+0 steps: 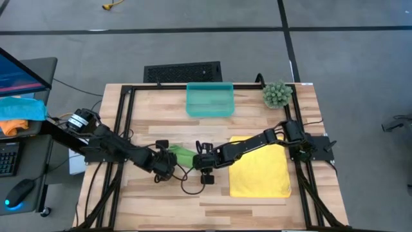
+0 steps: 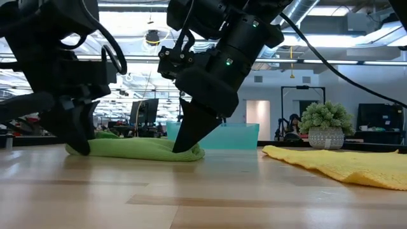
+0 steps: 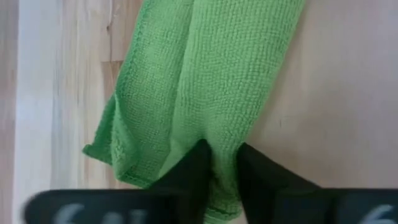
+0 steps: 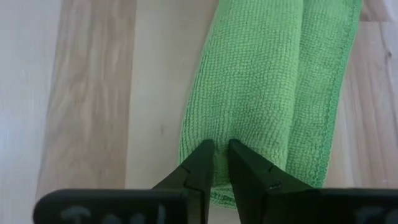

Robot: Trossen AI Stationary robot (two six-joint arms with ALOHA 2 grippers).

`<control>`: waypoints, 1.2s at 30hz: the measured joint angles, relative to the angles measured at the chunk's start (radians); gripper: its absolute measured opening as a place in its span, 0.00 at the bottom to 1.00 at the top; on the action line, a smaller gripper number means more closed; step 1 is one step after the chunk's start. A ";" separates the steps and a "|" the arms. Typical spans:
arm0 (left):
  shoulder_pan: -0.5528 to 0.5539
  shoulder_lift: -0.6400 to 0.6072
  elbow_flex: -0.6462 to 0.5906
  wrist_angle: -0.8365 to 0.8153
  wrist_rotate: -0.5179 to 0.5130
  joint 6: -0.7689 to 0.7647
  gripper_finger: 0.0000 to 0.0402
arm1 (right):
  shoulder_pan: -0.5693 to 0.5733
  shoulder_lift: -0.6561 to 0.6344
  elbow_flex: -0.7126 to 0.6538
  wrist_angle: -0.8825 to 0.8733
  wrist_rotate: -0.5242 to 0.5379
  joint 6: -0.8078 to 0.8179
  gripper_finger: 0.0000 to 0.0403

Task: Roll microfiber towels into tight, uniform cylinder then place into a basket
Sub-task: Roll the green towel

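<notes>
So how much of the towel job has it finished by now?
Roughly half of the first towel. The green towel is only partly rolled up on the table, with the left gripper and right gripper each pinching one end. The yellow towel lies flat, unrolled, and the teal basket holds no towel.

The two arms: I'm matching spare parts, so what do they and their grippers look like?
Both arms are black, built of chunky jointed segments, with loose black cables looping along them. The left gripper and right gripper each end in two dark fingers that taper to wedge tips. The right arm's wrist housing shows a small green light in the low view.
</notes>
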State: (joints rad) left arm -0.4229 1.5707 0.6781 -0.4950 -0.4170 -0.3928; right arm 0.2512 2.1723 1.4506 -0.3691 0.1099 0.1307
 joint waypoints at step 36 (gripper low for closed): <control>0.188 -0.051 -0.004 0.113 0.701 -0.470 0.04 | 0.104 0.008 0.069 -0.053 -0.030 -0.008 0.47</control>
State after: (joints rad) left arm -0.2346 1.5195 0.6736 -0.3818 0.2842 -0.8623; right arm 0.3557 2.1805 1.5199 -0.4221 0.0798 0.1223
